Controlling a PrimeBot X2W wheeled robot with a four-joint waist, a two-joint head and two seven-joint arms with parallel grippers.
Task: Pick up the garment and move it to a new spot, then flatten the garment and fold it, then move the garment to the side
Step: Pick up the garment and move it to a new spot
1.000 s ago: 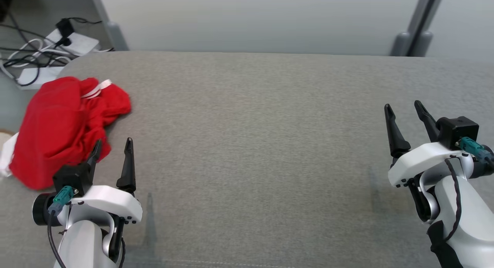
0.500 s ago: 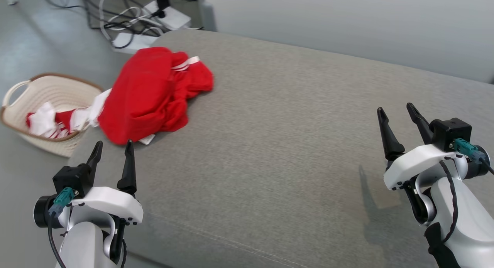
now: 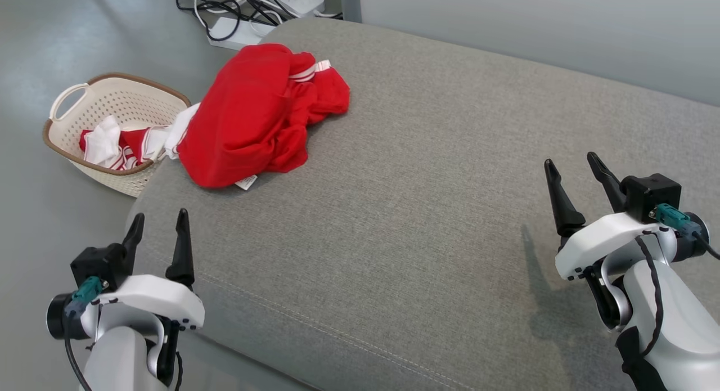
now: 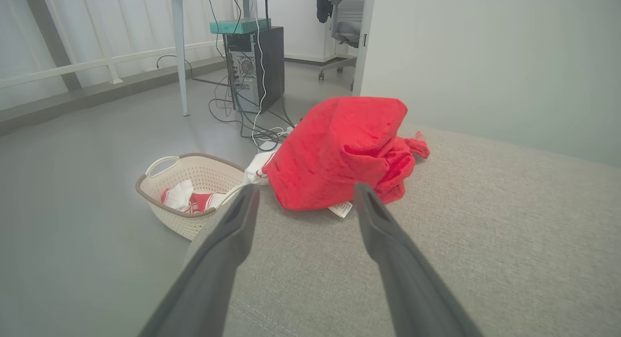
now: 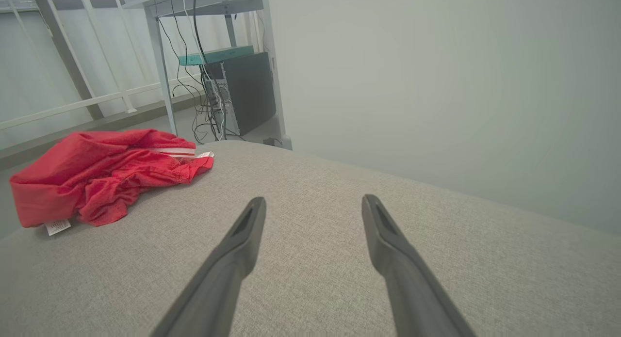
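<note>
We are hovering our left gripper (image 3: 161, 214) over the near-left corner of the grey cushion (image 3: 427, 211), its fingers spread apart and gripping nothing, while our right gripper (image 3: 570, 159) is hanging above the cushion's right side, likewise spread and empty. The red garment (image 3: 259, 115) is lying bunched at the cushion's far-left corner, well apart from both grippers, its left edge spilling over the side toward the perforated laundry basket (image 3: 112, 180) on the floor. We are judging the pickup as not yet begun. The main risk we are seeing is the heap's place at the edge: a shallow pinch on one loose fold could be tipping the rest over the side, into the basket or onto the power strips and cables (image 3: 236, 25) beyond. White cloth (image 3: 180, 129) is bridging garment and basket, and we cannot tell whether it belongs to the garment; lifting could be dragging basket contents along.
</note>
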